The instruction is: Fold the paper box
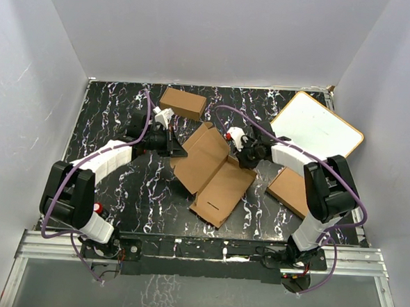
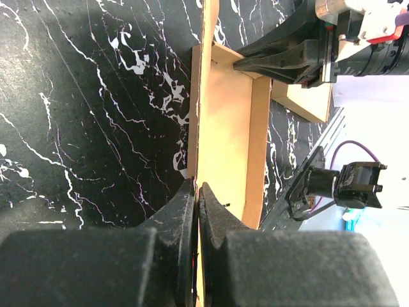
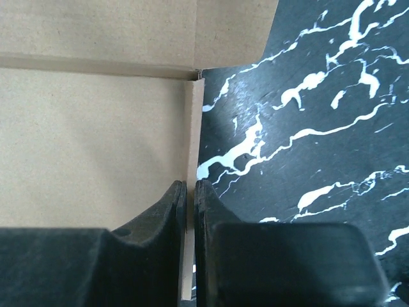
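Flat carton (image 1: 285,188) half under the right arm (image 1: 328,185); paper box (image 3: 83,141) partly beyond right wrist view's edges

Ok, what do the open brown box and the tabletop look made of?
The paper box looks like brown cardboard, matte, with creased fold lines and a cut slot. The tabletop is black with white veins: marble-look, possibly only a printed surface; I cannot tell which.

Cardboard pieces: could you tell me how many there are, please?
3: the central paper box, a small carton at the back, a flat carton on the right, partly hidden.
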`<state>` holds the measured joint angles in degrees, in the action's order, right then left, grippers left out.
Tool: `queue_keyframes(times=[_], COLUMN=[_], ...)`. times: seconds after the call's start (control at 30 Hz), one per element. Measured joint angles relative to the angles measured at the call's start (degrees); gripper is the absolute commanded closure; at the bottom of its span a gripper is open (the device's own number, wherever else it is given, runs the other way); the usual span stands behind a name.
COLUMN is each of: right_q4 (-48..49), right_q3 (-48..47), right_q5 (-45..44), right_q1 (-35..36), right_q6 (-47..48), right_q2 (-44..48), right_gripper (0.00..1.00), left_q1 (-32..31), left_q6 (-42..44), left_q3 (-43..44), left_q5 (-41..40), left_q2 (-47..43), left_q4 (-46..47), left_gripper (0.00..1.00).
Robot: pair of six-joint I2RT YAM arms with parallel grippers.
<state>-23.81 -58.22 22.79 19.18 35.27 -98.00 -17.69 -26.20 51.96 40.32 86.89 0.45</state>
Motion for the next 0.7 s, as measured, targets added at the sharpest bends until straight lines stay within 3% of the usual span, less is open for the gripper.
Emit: queue_keyframes(times=[0.57,0.7], right_q4=[8.2,7.5], right_q3=[2.9,2.6], right_q5=[-9.7,-7.9], right_q1=[3.0,2.7], right_q6=[-0.8,0.0], right_q2=[0.9,0.8], right_gripper=[0.92,0.79], left_q1=[-0.1,-0.1], left_q6=[-0.5,-0.6], left_q3=[-0.2,-0.2], left_q5=[-0.5,-0.5], left_q2=[-0.1,-0.1], left_q4=[1.2,1.2], left_gripper=[1.00,1.00])
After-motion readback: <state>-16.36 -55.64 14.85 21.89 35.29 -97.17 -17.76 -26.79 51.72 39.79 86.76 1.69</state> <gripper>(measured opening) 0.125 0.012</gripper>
